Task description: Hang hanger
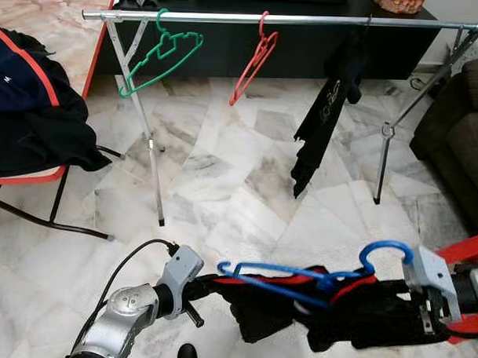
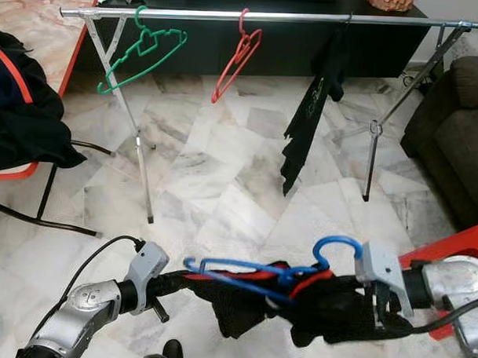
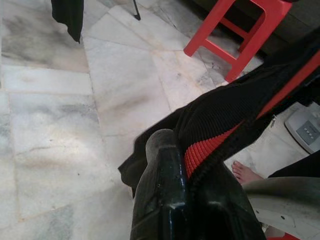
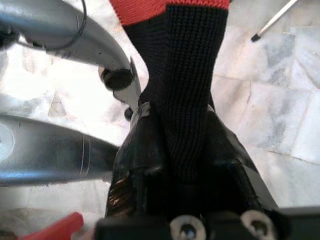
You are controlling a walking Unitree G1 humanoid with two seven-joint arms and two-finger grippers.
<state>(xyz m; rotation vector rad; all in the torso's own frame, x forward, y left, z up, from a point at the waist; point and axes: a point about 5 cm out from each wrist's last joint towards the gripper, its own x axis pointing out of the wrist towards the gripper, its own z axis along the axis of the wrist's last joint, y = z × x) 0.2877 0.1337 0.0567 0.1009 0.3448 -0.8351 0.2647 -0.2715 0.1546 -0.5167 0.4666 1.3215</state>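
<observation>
A blue hanger (image 1: 298, 274) lies level low in front of me, its hook (image 1: 386, 248) toward my right arm. A black garment with red trim (image 1: 344, 312) is draped on it and sags beneath. My left gripper (image 1: 210, 286) is shut on the garment's left end, where the knit is pinched between its fingers (image 3: 165, 165). My right gripper (image 1: 396, 304) is shut on the right end, with black knit running between its fingers (image 4: 145, 135). Across the floor stands the metal clothes rail (image 1: 292, 20), carrying a green hanger (image 1: 161, 58), a red hanger (image 1: 255, 62) and a hanging black garment (image 1: 328, 111).
A chair (image 1: 64, 24) with dark clothes (image 1: 30, 101) heaped on it stands at the left. A dark sofa (image 1: 460, 140) and a red stool (image 1: 468, 250) are at the right. A black cabinet (image 1: 228, 45) sits behind the rail. A person's bare foot (image 3: 245, 172) is near a scale (image 3: 307, 127).
</observation>
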